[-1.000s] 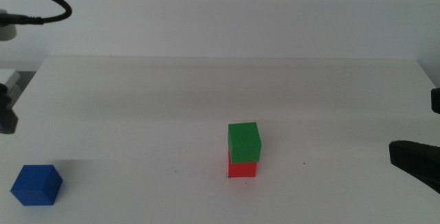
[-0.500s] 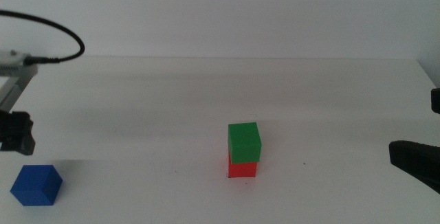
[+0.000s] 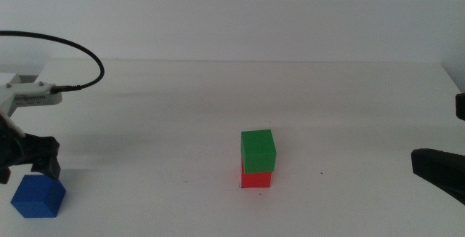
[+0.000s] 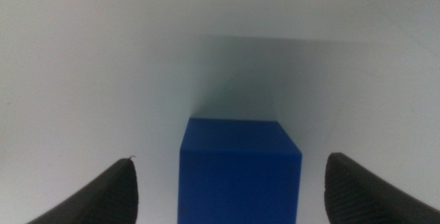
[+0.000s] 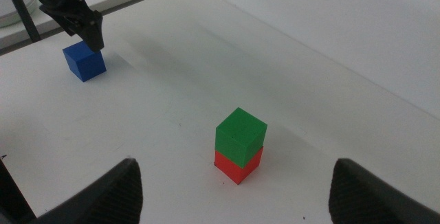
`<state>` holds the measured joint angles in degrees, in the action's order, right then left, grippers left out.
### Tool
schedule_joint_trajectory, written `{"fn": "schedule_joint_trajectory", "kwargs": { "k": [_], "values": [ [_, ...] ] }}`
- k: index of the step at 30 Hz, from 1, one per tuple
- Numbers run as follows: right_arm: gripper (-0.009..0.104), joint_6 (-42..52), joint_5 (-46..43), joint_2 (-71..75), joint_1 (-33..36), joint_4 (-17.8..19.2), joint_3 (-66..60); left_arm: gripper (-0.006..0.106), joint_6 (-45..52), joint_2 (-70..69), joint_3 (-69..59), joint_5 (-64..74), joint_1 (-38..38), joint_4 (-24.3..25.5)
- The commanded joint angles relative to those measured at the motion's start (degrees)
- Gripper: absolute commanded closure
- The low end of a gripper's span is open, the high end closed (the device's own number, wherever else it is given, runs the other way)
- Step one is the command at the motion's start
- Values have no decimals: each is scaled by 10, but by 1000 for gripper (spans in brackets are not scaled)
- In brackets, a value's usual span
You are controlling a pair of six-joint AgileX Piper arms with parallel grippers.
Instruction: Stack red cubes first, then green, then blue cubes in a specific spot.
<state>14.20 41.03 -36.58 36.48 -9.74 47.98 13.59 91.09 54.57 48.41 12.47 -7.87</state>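
Observation:
The green cube (image 3: 258, 150) sits on the red cube (image 3: 256, 179) at the table's middle front, slightly twisted against it. The stack also shows in the right wrist view, green cube (image 5: 240, 135) on red cube (image 5: 237, 167). The blue cube (image 3: 38, 195) lies alone at the front left. My left gripper (image 3: 27, 170) is open, just above and behind the blue cube. In the left wrist view the blue cube (image 4: 239, 171) lies between the two wide-apart jaws of the left gripper (image 4: 230, 161). My right gripper (image 3: 439, 170) is open and empty, waiting at the right edge.
The white table (image 3: 174, 106) has a few tiny dark specks near the stack. A black cable (image 3: 80, 51) loops over the left arm. The right wrist view shows the left gripper (image 5: 81, 30) over the blue cube (image 5: 84, 60).
My left gripper has moved in from the left edge, right and down to just above the blue cube. The stack and the right gripper have not moved.

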Motion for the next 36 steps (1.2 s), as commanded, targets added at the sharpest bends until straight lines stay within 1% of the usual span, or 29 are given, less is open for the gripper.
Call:
{"fn": "schedule_joint_trajectory", "kwargs": {
  "k": [1,13,17,22,28,33,34,35,36],
  "values": [
    [6,8,-7,2,-5,2,-3,10,1,13,-1,-14,1,-8],
    [6,8,-7,2,-5,2,-3,10,1,65,-1,-28,1,-11],
    [6,8,-7,2,-5,2,-3,18,-1,68,-1,-27,1,-12],
    [6,8,-7,2,-5,2,-3,37,-1,68,-1,-21,1,-12],
    [6,-9,-7,2,-5,2,-3,68,-1,67,6,27,1,-12],
    [6,-9,-7,2,-5,2,-3,94,-22,48,51,108,1,-8],
    [6,-9,-7,2,-5,2,-3,99,-31,41,62,120,0,-14],
    [6,-9,-7,2,-5,2,-3,102,-40,34,72,130,-2,-19],
    [6,-9,-7,2,-5,2,-3,102,-55,26,86,141,-7,-21]
  ]
}}
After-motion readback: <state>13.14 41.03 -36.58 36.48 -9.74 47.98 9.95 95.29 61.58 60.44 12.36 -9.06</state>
